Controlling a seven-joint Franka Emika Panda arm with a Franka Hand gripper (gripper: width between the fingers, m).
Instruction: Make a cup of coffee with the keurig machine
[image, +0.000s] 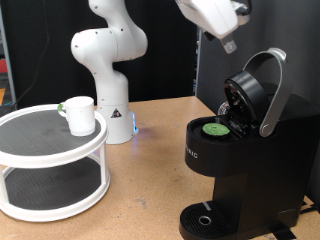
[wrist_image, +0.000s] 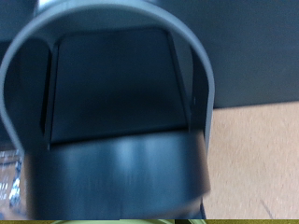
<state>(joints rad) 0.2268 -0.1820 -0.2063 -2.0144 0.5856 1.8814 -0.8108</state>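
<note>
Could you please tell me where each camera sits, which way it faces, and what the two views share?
Exterior view: off the arm, above the wooden table, facing the large black keurig machine with its lid raised, a green-topped pod seated, and the small white ceramic cup on a round white two-tier stand; the white arm's gripper shows at top.
Wrist view: on the hand, looking at the silver-grey lid handle; no fingers show.
Shared: the handle.

Glossy black plastic keurig machine, wooden table
</note>
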